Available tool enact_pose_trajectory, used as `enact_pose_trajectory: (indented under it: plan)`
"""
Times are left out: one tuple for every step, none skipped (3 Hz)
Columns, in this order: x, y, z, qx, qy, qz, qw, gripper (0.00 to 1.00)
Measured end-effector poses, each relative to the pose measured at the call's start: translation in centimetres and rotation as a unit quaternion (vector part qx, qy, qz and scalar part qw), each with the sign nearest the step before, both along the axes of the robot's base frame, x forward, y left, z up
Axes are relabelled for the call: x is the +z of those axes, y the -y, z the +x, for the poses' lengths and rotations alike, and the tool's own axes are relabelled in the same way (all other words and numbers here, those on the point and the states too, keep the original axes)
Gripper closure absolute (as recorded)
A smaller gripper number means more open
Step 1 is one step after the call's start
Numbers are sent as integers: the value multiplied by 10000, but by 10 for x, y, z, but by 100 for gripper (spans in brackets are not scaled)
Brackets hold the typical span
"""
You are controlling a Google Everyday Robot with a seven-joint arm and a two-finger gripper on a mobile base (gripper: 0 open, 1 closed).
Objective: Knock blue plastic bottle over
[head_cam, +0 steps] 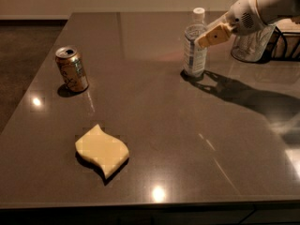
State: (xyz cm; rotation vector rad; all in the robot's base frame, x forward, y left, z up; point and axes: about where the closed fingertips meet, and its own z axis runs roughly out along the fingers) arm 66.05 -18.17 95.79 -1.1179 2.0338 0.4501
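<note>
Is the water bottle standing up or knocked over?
Standing up. The bottle rests on its base on the table, white cap on top. The gripper is at its upper part.

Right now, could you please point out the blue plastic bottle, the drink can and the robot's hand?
blue plastic bottle point(193, 57): camera view, on its label.
drink can point(72, 71): camera view, on its side wall.
hand point(202, 40): camera view, on its beige tip, by the bottle's shoulder.
</note>
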Motion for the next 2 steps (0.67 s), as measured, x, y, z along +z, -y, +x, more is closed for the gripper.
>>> enact_pose_trajectory:
  plan:
    - [-2,-2,1,17,-16,4,10000,100]
    - [-2,-2,1,18,-16,4,10000,100]
